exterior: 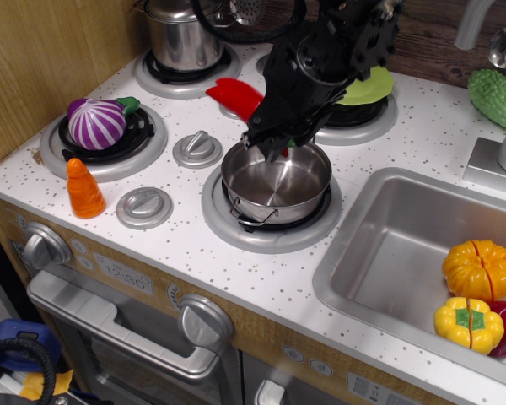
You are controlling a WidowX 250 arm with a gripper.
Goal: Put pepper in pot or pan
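The red chili pepper (234, 95) is held in my black gripper (274, 139), its red tapered end sticking out to the upper left and a bit of green stem showing by the fingers. The gripper is shut on it and hangs just over the far rim of the shallow steel pot (276, 180), which sits empty on the front right burner. The fingertips are partly hidden by the arm's body.
A taller lidded steel pot (179, 32) stands on the back left burner. A purple onion (97, 123) and orange carrot (84, 189) lie at the left. A green plate (367, 86) sits behind the arm. The sink (388, 253) holds yellow vegetables (479, 270).
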